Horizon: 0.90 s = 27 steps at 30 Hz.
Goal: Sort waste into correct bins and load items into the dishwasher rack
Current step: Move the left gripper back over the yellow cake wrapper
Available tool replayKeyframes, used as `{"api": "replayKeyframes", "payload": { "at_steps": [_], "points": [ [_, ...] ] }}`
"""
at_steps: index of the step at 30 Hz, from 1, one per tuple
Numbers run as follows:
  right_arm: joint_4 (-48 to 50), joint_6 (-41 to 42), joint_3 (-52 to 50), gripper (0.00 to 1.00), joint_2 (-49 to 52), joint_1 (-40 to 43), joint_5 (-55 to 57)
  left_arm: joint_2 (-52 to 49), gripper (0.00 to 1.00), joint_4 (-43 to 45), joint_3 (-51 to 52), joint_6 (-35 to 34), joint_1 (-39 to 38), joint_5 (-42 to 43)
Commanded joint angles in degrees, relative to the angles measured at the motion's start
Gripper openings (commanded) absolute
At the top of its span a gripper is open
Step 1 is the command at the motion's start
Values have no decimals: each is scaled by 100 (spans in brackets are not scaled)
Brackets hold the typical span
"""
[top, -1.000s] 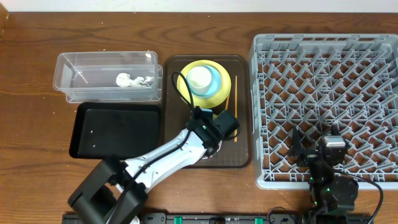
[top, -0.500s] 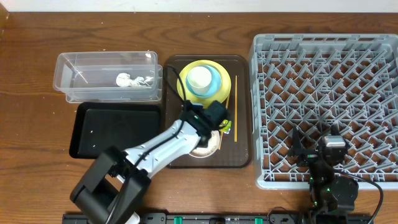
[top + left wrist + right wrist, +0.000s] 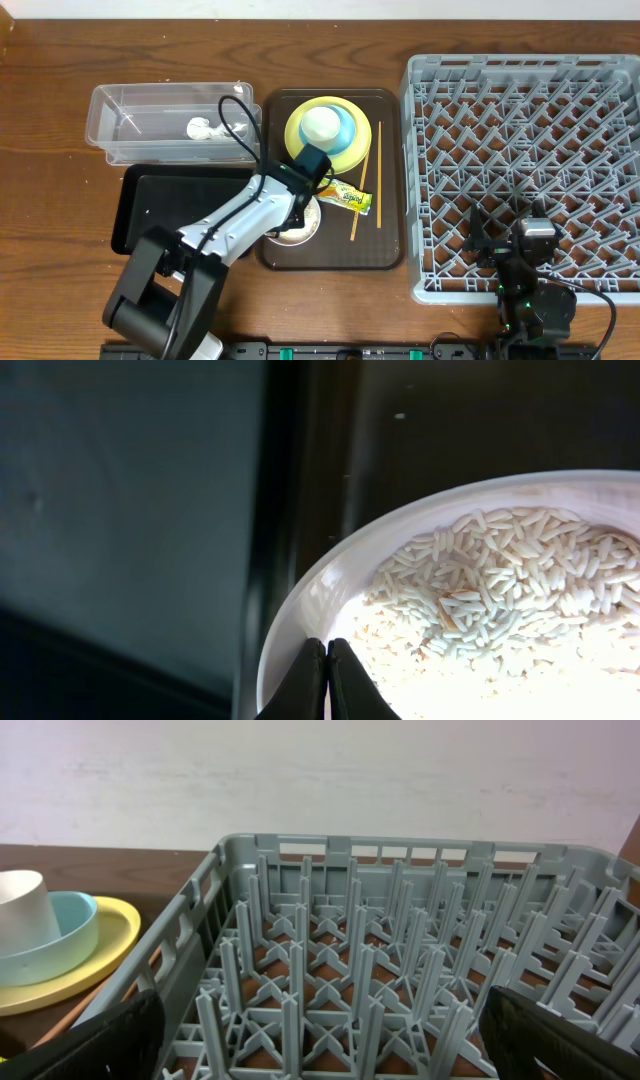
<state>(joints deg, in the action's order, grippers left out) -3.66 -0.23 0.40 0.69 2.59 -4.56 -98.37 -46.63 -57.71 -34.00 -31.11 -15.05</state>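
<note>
Hovering at the brown serving tray's (image 3: 385,255) near-left corner, we've got the left gripper (image 3: 326,660) shut and empty, its tips in the white bowl, rice (image 3: 500,580) inside. The black tray (image 3: 190,210) lies just left, left arm nearer.

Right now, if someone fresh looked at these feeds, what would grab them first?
The big grey dishwasher rack, empty of dishes, fills the table's right side. On the brown tray beside it, the left gripper is shut and empty, its tips in a white bowl of rice, a yellow-green snack wrapper lying to its right.
</note>
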Motion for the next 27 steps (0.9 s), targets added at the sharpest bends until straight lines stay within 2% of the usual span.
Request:
{"api": "replayKeyframes", "payload": {
  "at_steps": [1, 6, 11, 15, 18, 20, 23, 27],
  "points": [
    [-20, 59, -9, 99, -35, 55, -39, -48, 6, -79, -26, 98, 57, -114],
    [-20, 59, -9, 99, -35, 55, -39, 44, 6, -133, -81, 103, 57, -114],
    [-20, 59, -9, 99, -35, 55, -39, 470, 6, -538, -651, 96, 50, -17],
    [-20, 59, -9, 99, -35, 55, -39, 994, 12, -597, -1123, 96, 50, 643],
    [-20, 59, -9, 99, -35, 55, -39, 1377, 17, -328, -1228, 28, 50, 1241],
    [-20, 59, -9, 99, -35, 55, -39, 1567, 26, -153, -1228, -260, 50, 1611],
    [-20, 59, -9, 99, -35, 55, -39, 1641, 28, -37, -1228, -883, 37, 1965],
    [-20, 59, -9, 99, -35, 55, -39, 1569, 29, -37, -1158, -1893, -96, 1978]
  ]
}}
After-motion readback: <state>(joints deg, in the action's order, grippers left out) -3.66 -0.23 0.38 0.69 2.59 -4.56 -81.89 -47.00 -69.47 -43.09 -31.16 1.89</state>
